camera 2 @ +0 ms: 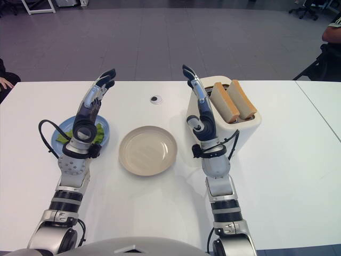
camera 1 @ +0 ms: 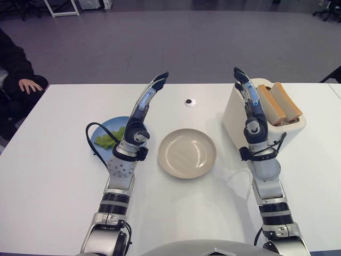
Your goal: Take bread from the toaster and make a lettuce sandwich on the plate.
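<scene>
A cream toaster (camera 1: 234,114) stands at the right of the white table with two bread slices (camera 1: 279,103) sticking up from its slots. An empty beige plate (camera 1: 187,153) lies in the middle. Green lettuce (camera 1: 109,140) rests on a blue plate (camera 1: 102,132) at the left. My left hand (camera 1: 143,109) is raised with fingers straight, open, just right of the blue plate. My right hand (camera 1: 249,101) is raised and open too, beside the toaster's left wall and holding nothing.
A small dark round fitting (camera 1: 190,102) sits in the table behind the beige plate. A black cable (camera 1: 91,136) loops from my left wrist over the blue plate. A second white table (camera 2: 325,101) adjoins on the right.
</scene>
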Controlling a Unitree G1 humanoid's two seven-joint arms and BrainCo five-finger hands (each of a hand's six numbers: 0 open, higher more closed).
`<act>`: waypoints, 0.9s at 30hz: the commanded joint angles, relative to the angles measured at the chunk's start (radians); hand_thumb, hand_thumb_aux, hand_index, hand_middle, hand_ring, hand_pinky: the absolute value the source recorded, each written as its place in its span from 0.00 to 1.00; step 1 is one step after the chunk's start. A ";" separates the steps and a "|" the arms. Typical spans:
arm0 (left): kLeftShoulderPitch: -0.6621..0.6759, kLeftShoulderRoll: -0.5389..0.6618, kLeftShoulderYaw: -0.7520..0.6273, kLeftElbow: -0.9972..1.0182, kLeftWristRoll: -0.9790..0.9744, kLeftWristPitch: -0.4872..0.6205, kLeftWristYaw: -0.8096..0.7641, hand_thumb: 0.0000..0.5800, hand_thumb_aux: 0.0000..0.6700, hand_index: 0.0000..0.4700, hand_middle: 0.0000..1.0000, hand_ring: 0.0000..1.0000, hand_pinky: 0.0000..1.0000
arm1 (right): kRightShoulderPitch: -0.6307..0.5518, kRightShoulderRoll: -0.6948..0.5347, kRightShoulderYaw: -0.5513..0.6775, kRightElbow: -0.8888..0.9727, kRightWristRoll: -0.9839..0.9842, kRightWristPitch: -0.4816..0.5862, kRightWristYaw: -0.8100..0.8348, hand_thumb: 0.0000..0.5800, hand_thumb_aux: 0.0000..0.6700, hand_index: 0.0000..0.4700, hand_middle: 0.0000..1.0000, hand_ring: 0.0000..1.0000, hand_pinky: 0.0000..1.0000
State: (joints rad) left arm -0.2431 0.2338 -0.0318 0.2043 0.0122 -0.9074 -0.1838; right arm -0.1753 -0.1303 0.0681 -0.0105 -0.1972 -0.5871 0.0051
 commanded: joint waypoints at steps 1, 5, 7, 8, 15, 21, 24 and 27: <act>-0.006 0.000 0.004 0.009 0.012 -0.002 -0.004 0.00 0.00 0.00 0.00 0.00 0.00 | -0.016 -0.007 -0.009 -0.008 -0.009 0.004 -0.003 0.00 0.00 0.00 0.00 0.00 0.00; -0.006 0.003 0.004 0.010 0.012 -0.005 -0.006 0.00 0.00 0.00 0.00 0.00 0.00 | -0.012 -0.008 -0.010 -0.011 -0.010 0.004 -0.005 0.00 0.00 0.00 0.00 0.00 0.00; -0.006 0.003 0.005 0.012 0.013 -0.006 -0.006 0.00 0.00 0.00 0.00 0.00 0.00 | -0.010 -0.009 -0.010 -0.013 -0.010 0.004 -0.006 0.00 0.00 0.00 0.00 0.00 0.00; -0.006 0.004 0.006 0.013 0.013 -0.007 -0.006 0.00 0.00 0.00 0.00 0.00 0.00 | -0.010 -0.009 -0.010 -0.013 -0.010 0.004 -0.006 0.00 0.00 0.00 0.00 0.00 0.00; -0.005 0.007 0.010 0.017 0.014 -0.013 -0.005 0.00 0.00 0.00 0.00 0.00 0.00 | -0.005 -0.010 -0.010 -0.020 -0.011 0.003 -0.009 0.00 0.00 0.00 0.00 0.00 0.00; -0.006 0.016 0.023 0.023 0.027 -0.018 0.002 0.00 0.00 0.00 0.00 0.00 0.00 | -0.004 -0.052 -0.098 -0.111 -0.078 0.032 -0.059 0.00 0.00 0.00 0.00 0.00 0.00; -0.017 0.032 0.051 0.042 0.069 -0.027 0.025 0.00 0.00 0.00 0.00 0.00 0.00 | -0.010 -0.126 -0.215 -0.136 -0.156 0.055 -0.115 0.00 0.00 0.00 0.00 0.00 0.00; -0.019 0.043 0.064 0.052 0.072 -0.034 0.031 0.00 0.00 0.00 0.00 0.00 0.00 | -0.014 -0.227 -0.348 -0.131 -0.233 0.151 -0.164 0.00 0.00 0.00 0.00 0.00 0.00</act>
State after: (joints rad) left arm -0.2510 0.2617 0.0200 0.2438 0.0731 -0.9389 -0.1550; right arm -0.1750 -0.2983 -0.2134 -0.1445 -0.3784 -0.4921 -0.1384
